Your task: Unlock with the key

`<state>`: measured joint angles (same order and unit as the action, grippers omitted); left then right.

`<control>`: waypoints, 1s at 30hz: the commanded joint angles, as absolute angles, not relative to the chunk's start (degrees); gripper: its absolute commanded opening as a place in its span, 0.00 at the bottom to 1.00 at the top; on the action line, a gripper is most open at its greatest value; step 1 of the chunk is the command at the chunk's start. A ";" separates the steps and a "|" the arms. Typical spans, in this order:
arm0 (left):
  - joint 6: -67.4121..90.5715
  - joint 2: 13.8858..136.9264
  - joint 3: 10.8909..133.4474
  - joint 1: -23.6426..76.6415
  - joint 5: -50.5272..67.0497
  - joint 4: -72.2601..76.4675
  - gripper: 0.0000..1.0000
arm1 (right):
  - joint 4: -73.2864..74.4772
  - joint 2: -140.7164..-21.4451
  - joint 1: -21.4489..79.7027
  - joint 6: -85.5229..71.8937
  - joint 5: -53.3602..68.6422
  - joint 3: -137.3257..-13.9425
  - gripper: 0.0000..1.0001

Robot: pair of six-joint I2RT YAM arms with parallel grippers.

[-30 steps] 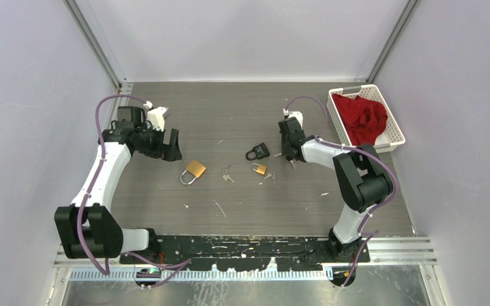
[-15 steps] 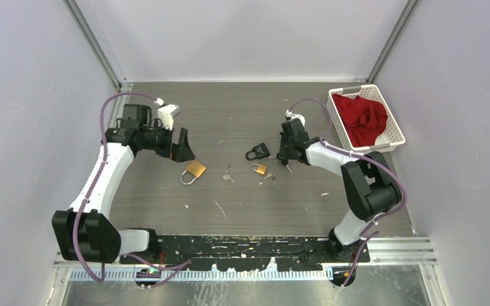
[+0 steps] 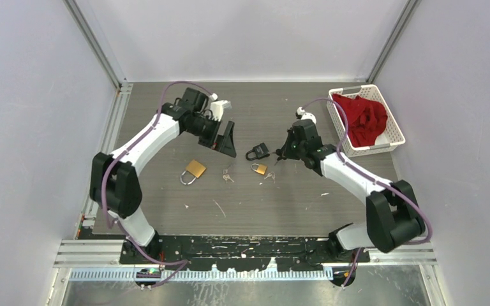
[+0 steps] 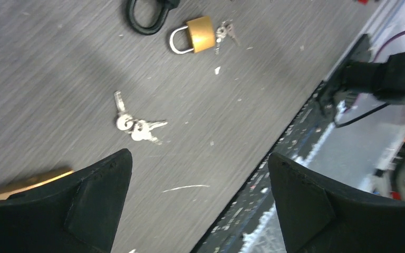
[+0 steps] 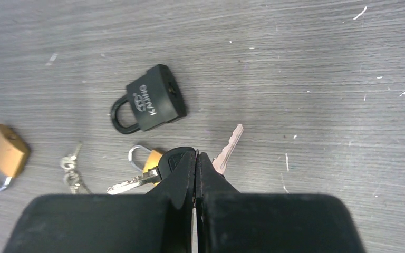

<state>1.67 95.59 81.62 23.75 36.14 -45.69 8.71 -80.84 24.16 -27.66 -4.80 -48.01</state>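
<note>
My left hand (image 3: 224,141) has swung in from the counter's (image 3: 293,204) left edge toward the middle, fingers spread wide above the loose keys (image 4: 136,126). My right hand (image 5: 196,158) is pinched shut on what looks like a black-headed key (image 5: 170,159), and the black padlock (image 5: 155,100) lies just ahead of its fingertips. The key is fetched. Next I must line its blade up with the keyhole. The padlock's raised lettering is legible.
</note>
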 commanded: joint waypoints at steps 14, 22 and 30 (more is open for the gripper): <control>21.45 102.86 88.30 26.59 56.17 -40.85 0.76 | 6.55 -74.06 38.96 -34.81 -11.06 -53.94 0.01; 19.62 99.80 84.42 25.19 56.97 -40.65 0.50 | 7.03 -77.16 45.40 -34.73 -15.70 -58.39 0.01; 17.57 99.39 84.60 22.19 58.79 -43.82 0.20 | 6.95 -77.29 46.60 -34.43 -17.23 -59.21 0.01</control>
